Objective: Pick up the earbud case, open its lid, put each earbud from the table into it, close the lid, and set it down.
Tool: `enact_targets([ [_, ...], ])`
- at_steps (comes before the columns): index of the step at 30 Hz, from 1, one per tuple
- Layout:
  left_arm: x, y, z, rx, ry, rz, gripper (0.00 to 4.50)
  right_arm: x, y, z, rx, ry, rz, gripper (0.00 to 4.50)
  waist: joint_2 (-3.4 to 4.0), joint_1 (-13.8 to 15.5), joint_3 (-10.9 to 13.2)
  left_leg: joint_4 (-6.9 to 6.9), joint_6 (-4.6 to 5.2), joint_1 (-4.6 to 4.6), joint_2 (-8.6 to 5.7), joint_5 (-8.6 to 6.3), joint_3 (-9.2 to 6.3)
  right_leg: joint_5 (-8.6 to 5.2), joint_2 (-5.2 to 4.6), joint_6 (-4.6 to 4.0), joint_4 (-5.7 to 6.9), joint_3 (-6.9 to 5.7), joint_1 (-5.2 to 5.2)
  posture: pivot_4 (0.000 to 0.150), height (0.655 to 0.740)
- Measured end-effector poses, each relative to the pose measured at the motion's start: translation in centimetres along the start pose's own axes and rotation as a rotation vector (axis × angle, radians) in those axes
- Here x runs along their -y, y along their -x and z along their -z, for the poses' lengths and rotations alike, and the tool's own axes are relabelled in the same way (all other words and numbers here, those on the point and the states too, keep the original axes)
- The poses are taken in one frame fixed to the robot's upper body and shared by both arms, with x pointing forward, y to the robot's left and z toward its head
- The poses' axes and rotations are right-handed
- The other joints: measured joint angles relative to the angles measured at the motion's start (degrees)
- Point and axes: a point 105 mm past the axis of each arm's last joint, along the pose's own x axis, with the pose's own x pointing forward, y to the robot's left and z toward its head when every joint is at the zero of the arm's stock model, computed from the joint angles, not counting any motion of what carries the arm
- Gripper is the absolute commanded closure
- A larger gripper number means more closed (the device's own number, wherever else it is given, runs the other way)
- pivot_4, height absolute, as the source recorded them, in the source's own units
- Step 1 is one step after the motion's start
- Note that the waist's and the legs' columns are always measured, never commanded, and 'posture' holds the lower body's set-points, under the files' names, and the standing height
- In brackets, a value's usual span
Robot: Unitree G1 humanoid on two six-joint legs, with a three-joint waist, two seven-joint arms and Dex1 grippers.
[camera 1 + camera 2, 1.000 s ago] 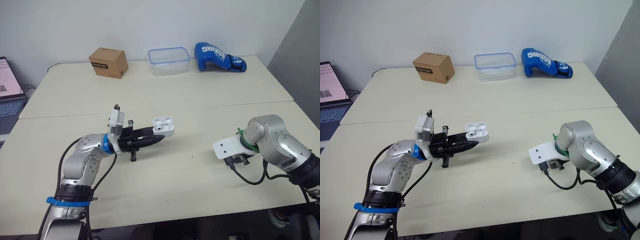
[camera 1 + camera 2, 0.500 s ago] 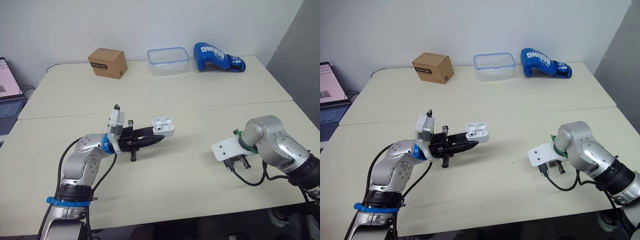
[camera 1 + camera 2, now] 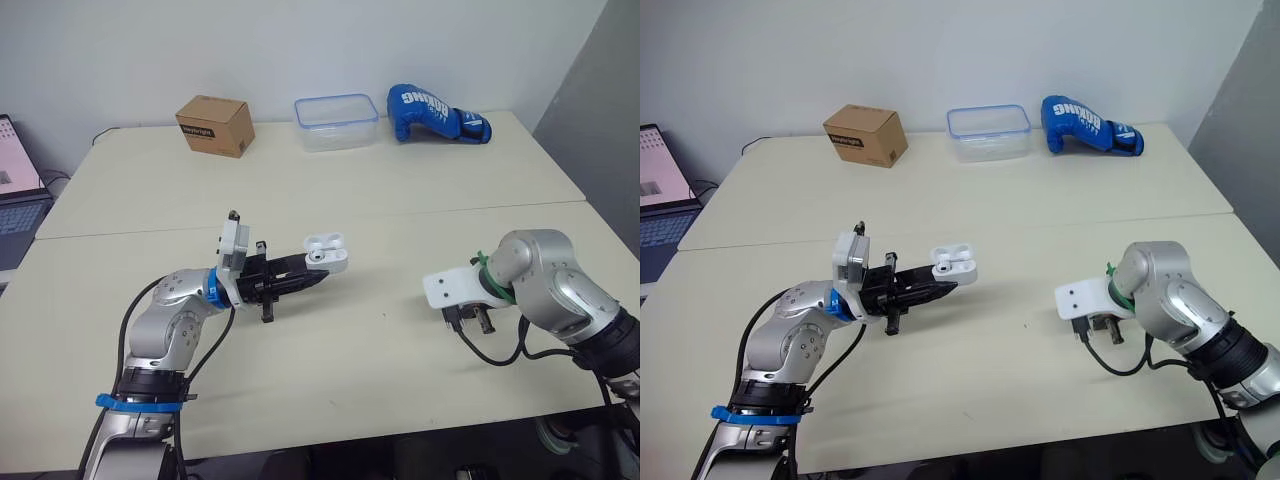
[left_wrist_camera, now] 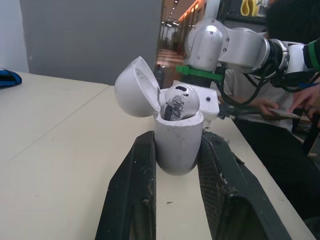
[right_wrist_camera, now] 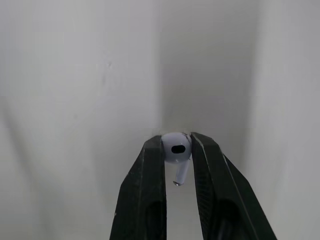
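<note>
One earbud (image 4: 181, 100) seated in open earbud case (image 4: 177, 147); your left gripper (image 4: 177, 136) clamps case steady for loading. Second earbud (image 5: 176, 150) pinched in right gripper (image 5: 176, 141), right of case.

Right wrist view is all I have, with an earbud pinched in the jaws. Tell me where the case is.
Observer: The earbud case is clamped in the left jaws, over the table, well to the left of the right jaws.
Operator: Report the lid.
Observer: The lid is swung open.
Operator: Say what's inside.
Observer: One earbud already sits in it.
</note>
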Motion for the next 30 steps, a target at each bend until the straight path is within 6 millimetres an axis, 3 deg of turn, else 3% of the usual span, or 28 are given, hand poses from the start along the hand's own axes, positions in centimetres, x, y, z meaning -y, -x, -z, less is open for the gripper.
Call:
enact_targets([
  [12,-0.7,0.0,0.5,0.005,0.013,0.022,3.69,-0.2,2.8,-6.7,0.828,-0.588,0.205,4.13,0.03,0.1,0.0,0.01,0.00,0.00,-0.03,0.00,-0.10,0.00,-0.01,-0.01,0.09,-0.01,-0.03,0.150,0.7307],
  [19,-0.7,0.2,0.7,-0.012,0.017,0.035,3.69,0.4,3.2,-9.7,1.008,-0.736,0.316,4.13,0.06,-0.1,0.0,0.00,-0.01,0.02,-0.04,0.01,-0.13,0.00,0.00,-0.01,0.12,-0.01,-0.04,0.150,0.7307],
  [22,-0.7,0.5,0.8,-0.019,0.025,0.040,3.69,0.9,4.3,-10.8,1.147,-0.772,0.395,4.13,0.07,-0.2,0.0,-0.02,-0.01,0.02,-0.04,0.01,-0.14,0.00,0.00,-0.01,0.12,0.00,-0.06,0.150,0.7307],
  [30,-1.1,0.8,0.8,-0.028,0.028,0.032,3.69,1.9,6.9,-12.6,1.270,-0.709,0.465,4.13,0.10,-0.3,0.0,-0.03,-0.01,0.05,-0.01,0.01,-0.15,0.00,0.04,-0.01,0.14,0.00,-0.06,0.150,0.7307],
])
